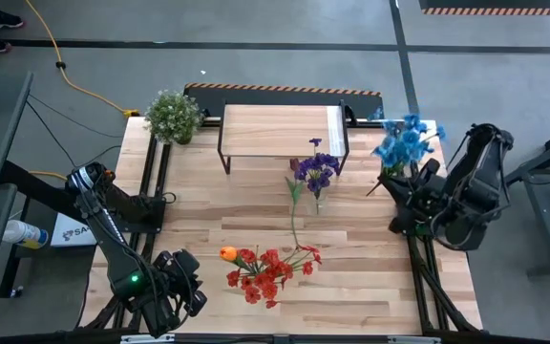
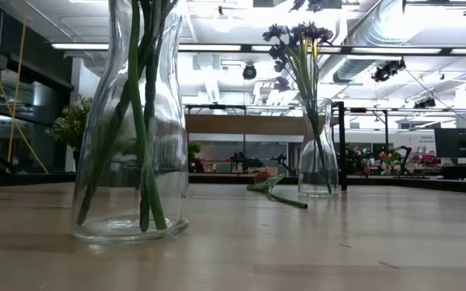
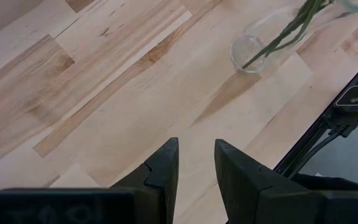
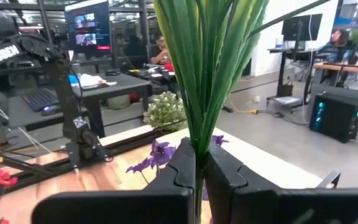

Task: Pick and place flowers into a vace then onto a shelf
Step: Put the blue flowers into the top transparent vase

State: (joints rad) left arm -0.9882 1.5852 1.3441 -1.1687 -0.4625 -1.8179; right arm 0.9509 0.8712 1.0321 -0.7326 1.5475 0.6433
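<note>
My right gripper point(image 1: 401, 188) is at the table's right edge, shut on a bunch of blue flowers point(image 1: 404, 143). Red flowers point(image 1: 265, 272) with an orange bloom point(image 1: 227, 253) stand in a clear glass vase point(image 2: 132, 129) near the front edge. Purple flowers point(image 1: 315, 170) stand in a second vase point(image 2: 318, 153) in front of the shelf point(image 1: 280, 129). One loose flower point(image 1: 295, 220) lies flat on the table between the two vases. My left gripper point(image 3: 196, 163) hovers open over bare wood at the front left, with nothing between its fingers. My right gripper pinches the blue flowers' green stems and leaves point(image 4: 197, 146) between its two fingers. The fingers point about level and lie across the stems. The bunch is lifted clear of the table, its leaves rising above the fingers and its blooms point(image 1: 407, 139) leaning toward the far edge.
A bushy potted plant point(image 1: 172, 115) stands at the far left corner beside the shelf. Black frame rails point(image 1: 156, 182) run along both table sides. Bare wood lies in front of the shelf at the left and at the front right.
</note>
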